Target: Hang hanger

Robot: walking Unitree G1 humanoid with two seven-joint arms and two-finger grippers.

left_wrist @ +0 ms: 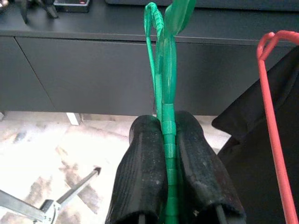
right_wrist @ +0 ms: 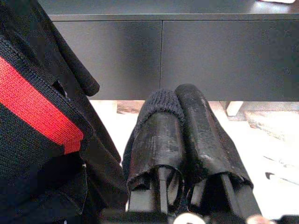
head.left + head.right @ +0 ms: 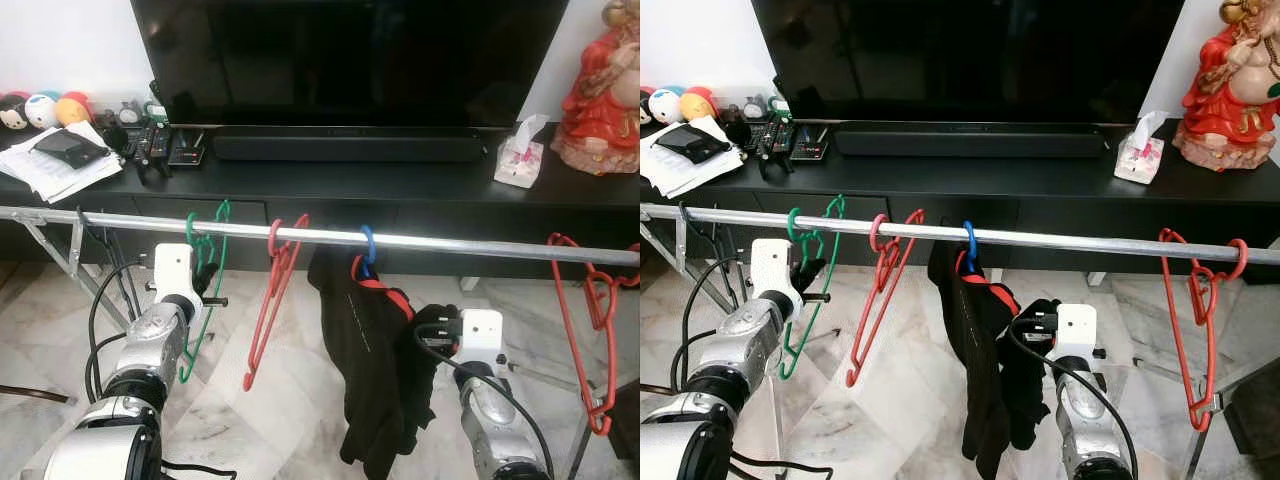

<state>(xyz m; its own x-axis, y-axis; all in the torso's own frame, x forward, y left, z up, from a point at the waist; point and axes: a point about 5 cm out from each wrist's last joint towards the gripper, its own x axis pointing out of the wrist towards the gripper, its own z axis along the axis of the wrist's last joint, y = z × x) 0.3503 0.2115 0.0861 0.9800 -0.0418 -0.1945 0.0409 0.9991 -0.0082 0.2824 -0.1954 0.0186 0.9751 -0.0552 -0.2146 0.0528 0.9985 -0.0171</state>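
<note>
A green hanger [image 3: 192, 345] hangs by its hook on the metal rail [image 3: 450, 245], towards the rail's left end. My left gripper [image 1: 163, 123] is shut on the green hanger's [image 1: 164, 88] upper wire, just below the rail. A red hanger [image 3: 268, 310] hangs empty to its right. Beside that, a blue hanger [image 3: 368, 243] carries a black garment [image 3: 365, 350] with a red stripe. My right gripper [image 3: 435, 325] is high on the garment's right side, shut with a fold of the black cloth over one finger [image 2: 161, 107].
Another red hanger [image 3: 600, 330] hangs at the rail's right end. Behind the rail stands a black TV console [image 3: 330, 180] with a TV, a soundbar [image 3: 345, 147], a tissue pack [image 3: 520, 160], a red figurine [image 3: 605, 90], remotes and papers. The rack's legs [image 3: 45, 255] stand on the marble floor.
</note>
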